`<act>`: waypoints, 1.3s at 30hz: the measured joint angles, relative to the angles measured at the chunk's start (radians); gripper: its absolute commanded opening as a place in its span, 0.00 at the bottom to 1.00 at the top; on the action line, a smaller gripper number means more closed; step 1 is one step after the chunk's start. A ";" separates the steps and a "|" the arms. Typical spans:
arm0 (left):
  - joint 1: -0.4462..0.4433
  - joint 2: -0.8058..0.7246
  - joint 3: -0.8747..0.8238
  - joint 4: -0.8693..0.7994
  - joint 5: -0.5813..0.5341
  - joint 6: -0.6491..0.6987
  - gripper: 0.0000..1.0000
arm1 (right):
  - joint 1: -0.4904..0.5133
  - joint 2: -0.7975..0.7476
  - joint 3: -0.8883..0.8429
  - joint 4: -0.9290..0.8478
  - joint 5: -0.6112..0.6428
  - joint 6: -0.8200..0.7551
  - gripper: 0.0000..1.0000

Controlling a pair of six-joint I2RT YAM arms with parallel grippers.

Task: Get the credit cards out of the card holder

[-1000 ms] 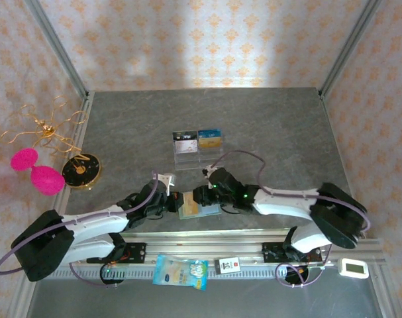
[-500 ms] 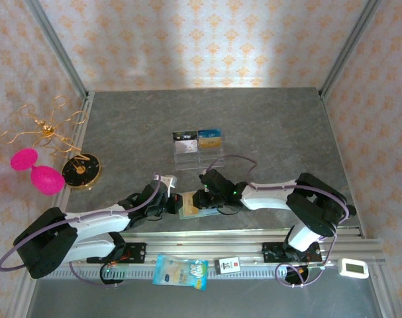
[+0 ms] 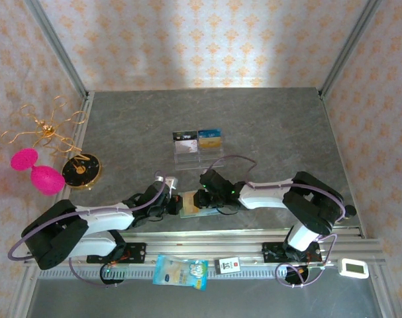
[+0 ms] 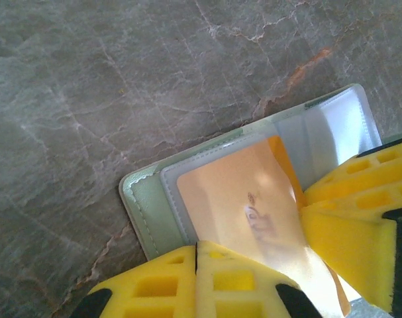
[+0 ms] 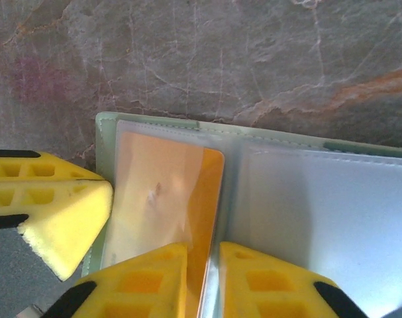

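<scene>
Now the card holder [image 3: 199, 207] lies open by the table's [image 3: 273, 132] near edge. The wrist views show one gold credit card [image 5: 167, 192] in its clear pocket. The right gripper [image 5: 202, 278] is closing on that card's edge, jaws narrow. The left gripper [image 4: 196, 265], jaws pressed together, sits over the holder's left end. Farther off, the top view shows a clear rack [image 3: 198, 151] with two cards.

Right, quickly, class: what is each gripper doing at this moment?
Left gripper: closed, pads together, on the holder.
Right gripper: closing on the gold card.
</scene>
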 measured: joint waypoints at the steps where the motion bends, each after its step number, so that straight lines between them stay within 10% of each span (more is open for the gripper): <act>1: 0.000 0.000 0.000 0.000 0.000 0.000 0.00 | -0.002 0.001 0.000 0.000 0.000 -0.002 0.04; 28: -0.081 0.003 0.084 -0.034 0.004 0.026 0.00 | -0.011 -0.095 -0.083 0.020 0.073 0.042 0.00; 32: -0.081 0.061 0.083 -0.032 0.004 0.025 0.00 | -0.017 -0.095 -0.093 0.034 0.058 0.045 0.22; 39: -0.081 0.079 0.083 -0.003 0.004 0.026 0.00 | -0.054 -0.093 -0.113 0.084 -0.016 0.042 0.26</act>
